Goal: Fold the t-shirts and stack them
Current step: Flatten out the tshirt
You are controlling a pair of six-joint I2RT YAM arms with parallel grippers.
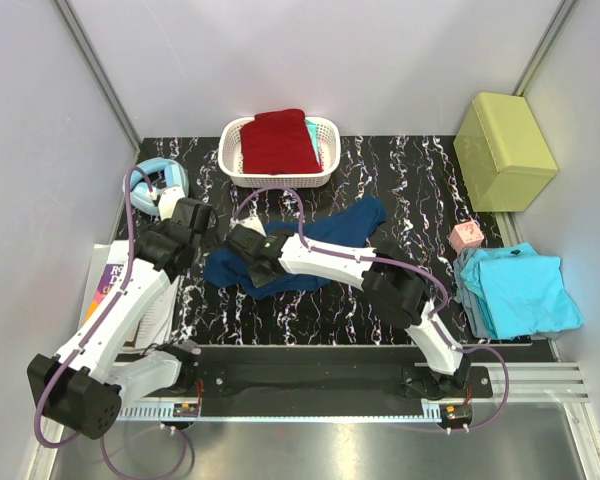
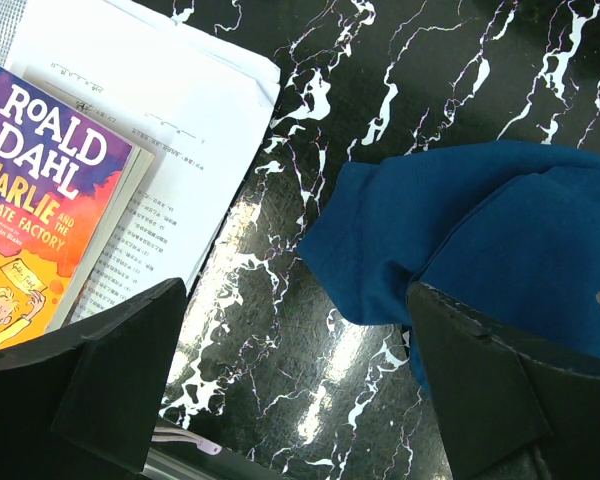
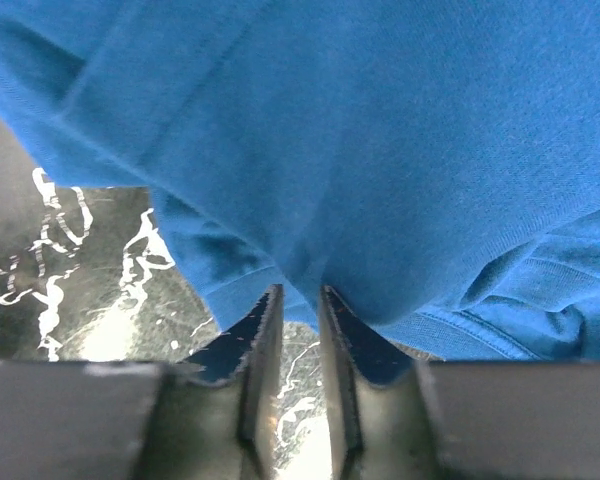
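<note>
From above, a crumpled navy blue cloth t-shirt [image 1: 310, 250] lies mid-way across the black marbled counter [image 1: 410, 200]. A folded dark red t-shirt [image 1: 278, 140] fills a white plastic basket [image 1: 228, 152], and turquoise t-shirts [image 1: 520, 290] lie far right.

In the left wrist view, the left gripper [image 2: 295, 292] gapes wide just beside the navy shirt's edge, near a purple paperback book [image 2: 40, 200].

In the right wrist view, the right gripper [image 3: 300, 295] is narrow, closing over the navy shirt.

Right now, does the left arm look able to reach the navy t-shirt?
Probably yes. The left pincer hangs open well above the table, and the navy t-shirt has its edge almost directly below it, with nothing in between. The book lies off to the side.
</note>
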